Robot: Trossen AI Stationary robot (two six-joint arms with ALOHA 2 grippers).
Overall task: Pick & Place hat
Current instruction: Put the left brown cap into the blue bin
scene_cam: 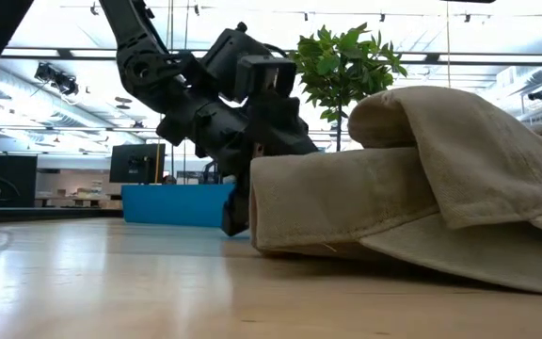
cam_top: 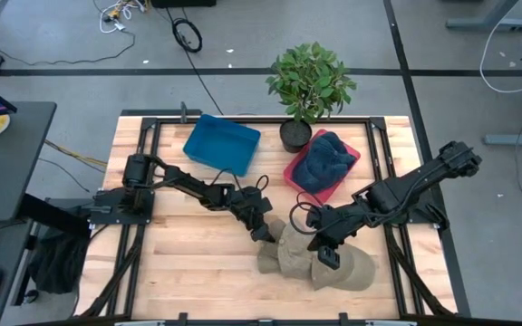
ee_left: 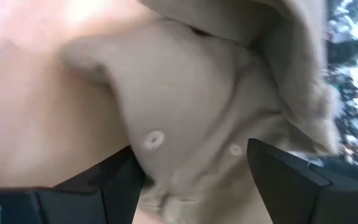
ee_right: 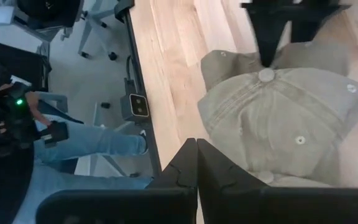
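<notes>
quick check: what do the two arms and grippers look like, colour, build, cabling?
Both arms are matte black with chunky jointed links. The left gripper and right gripper end in flat, wedge-shaped dark fingers. A black cable loops loose near each wrist. No markings are visible.

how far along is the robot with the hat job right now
Early. A blue hat already sits in the red bin. Tan hats are on the table: the left hand, open, straddles the edge of one, while the right hand hovers shut above. Grasping, lifting and placing remain.
</notes>
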